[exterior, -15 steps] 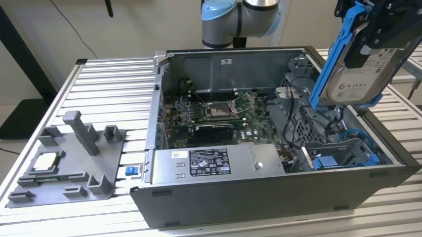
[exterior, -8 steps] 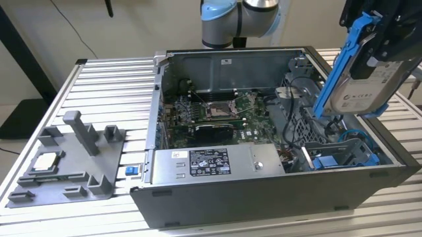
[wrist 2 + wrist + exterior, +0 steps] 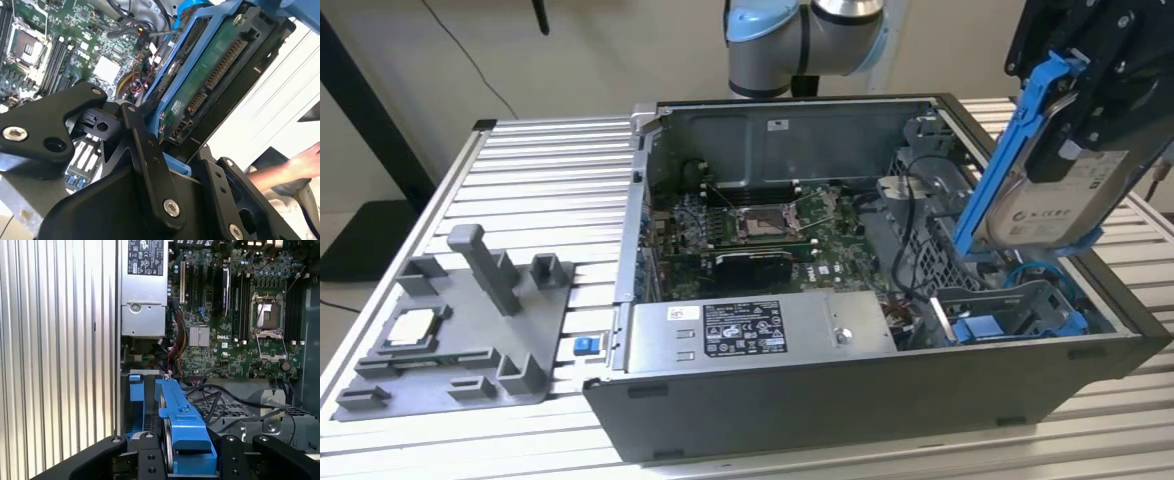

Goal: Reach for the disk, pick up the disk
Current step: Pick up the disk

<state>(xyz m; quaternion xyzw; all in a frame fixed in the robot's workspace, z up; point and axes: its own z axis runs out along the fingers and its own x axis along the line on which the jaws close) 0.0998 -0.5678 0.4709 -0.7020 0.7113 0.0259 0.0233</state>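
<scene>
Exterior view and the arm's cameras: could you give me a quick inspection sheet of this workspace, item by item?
Surface: ribbed aluminium table.
Job's things: the disk in its blue frame, lifted above the open computer case.
Clutter: grey fixture tray holding a small square chip.
Grippers: gripper shut on the disk.
Cables: black wires over the drive cage; a black cable on the wall.
Surroundings: a person's arm in the second wrist view.
</scene>
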